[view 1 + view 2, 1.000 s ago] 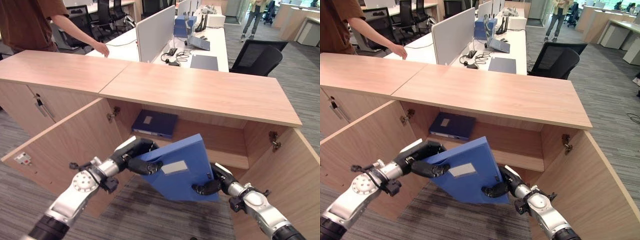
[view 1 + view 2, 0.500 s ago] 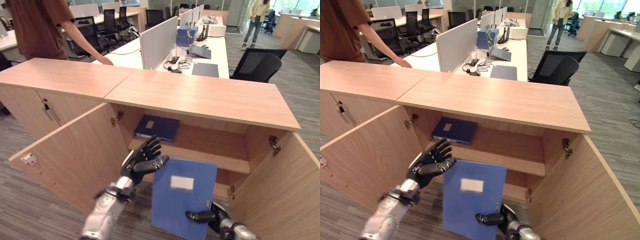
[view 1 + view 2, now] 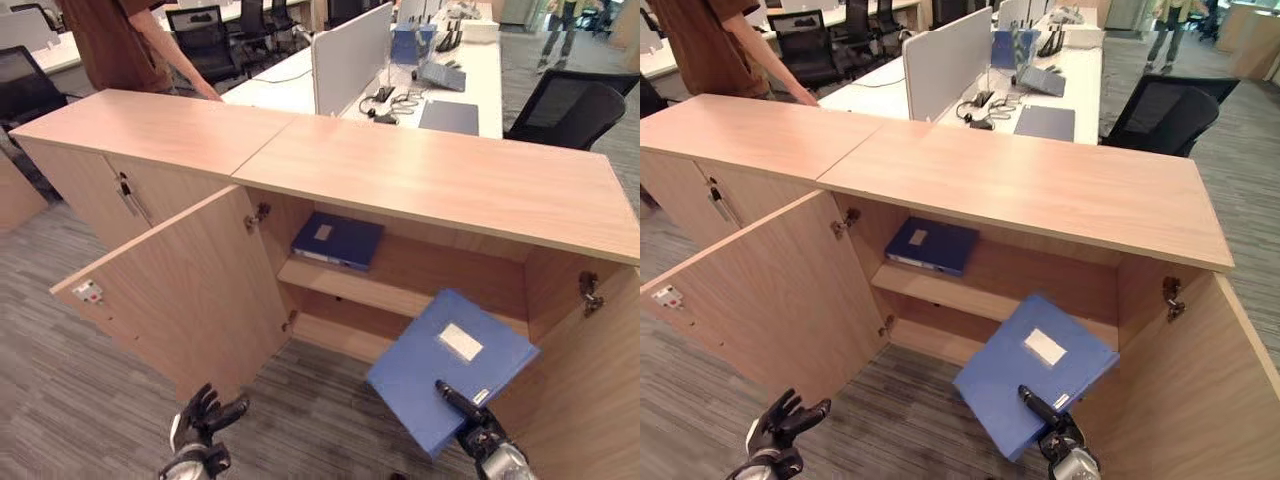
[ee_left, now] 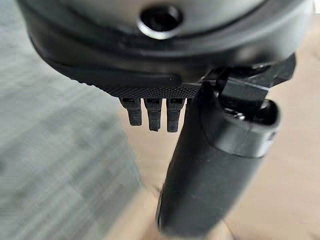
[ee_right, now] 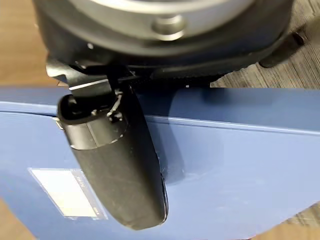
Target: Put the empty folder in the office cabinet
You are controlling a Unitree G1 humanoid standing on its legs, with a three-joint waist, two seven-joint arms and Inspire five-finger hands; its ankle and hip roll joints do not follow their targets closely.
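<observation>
The blue folder (image 3: 452, 368) is carried by the right robot hand (image 3: 470, 425) alone, the thumb lying across its upper face and the fingers hidden beneath it, so the grip reads as a pinch on the near lower edge. The folder tilts, its far corner raised toward the open cabinet (image 3: 430, 180) and reaching in front of the lower compartment, just below the shelf (image 3: 400, 290) where a darker blue folder (image 3: 338, 240) already lies flat. From the hand, the folder extends forward and up; its long axis runs diagonally toward the cabinet's right side, near the open right door (image 3: 590, 400). The left robot hand (image 3: 200, 420) hangs low over the carpet with fingers spread, well apart from the folder, beside the open left door (image 3: 180, 290). The right arm is therefore the one placed to push it in.
</observation>
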